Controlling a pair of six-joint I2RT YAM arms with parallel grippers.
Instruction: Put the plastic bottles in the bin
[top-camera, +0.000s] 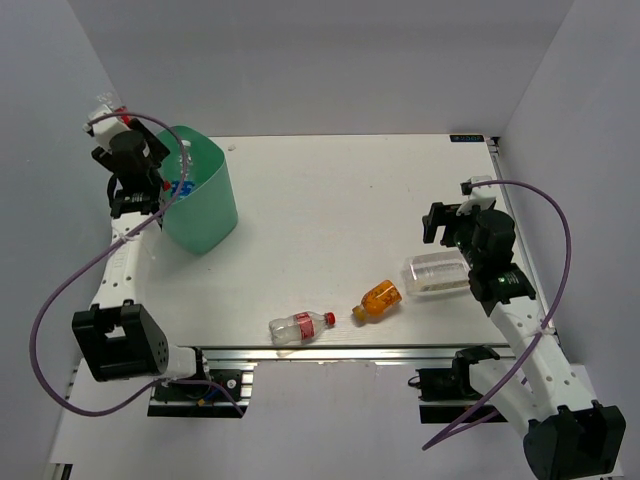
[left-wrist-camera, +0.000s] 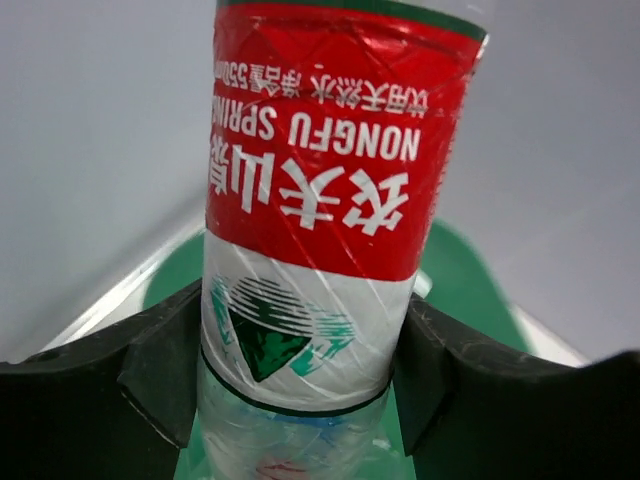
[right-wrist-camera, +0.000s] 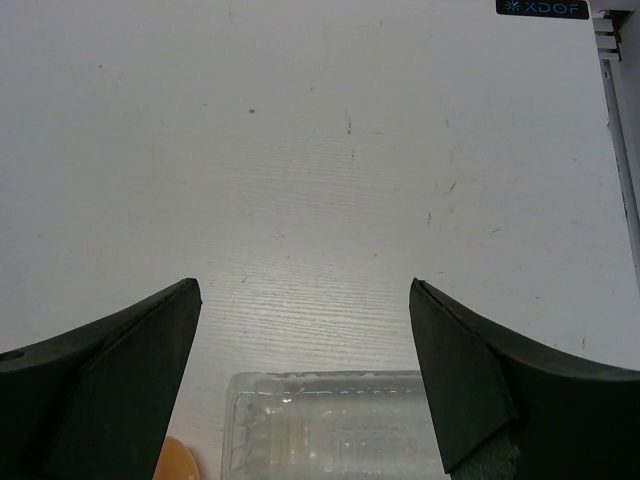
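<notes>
Mint-green, the bin (top-camera: 205, 215) stands at the table's (top-camera: 330, 200) ten o'clock. Over its mouth the left gripper (left-wrist-camera: 300, 370) has a Nongfu Spring bottle (left-wrist-camera: 320, 170) between its pads, but I cannot tell whether they pinch it or merely flank it. A red-labelled bottle (top-camera: 300, 326) lies at six o'clock and an orange-filled bottle (top-camera: 378, 300) at five, while at four the right gripper (right-wrist-camera: 305, 300) hangs spread wide and empty over the squarish clear bottle (right-wrist-camera: 330, 425).
</notes>
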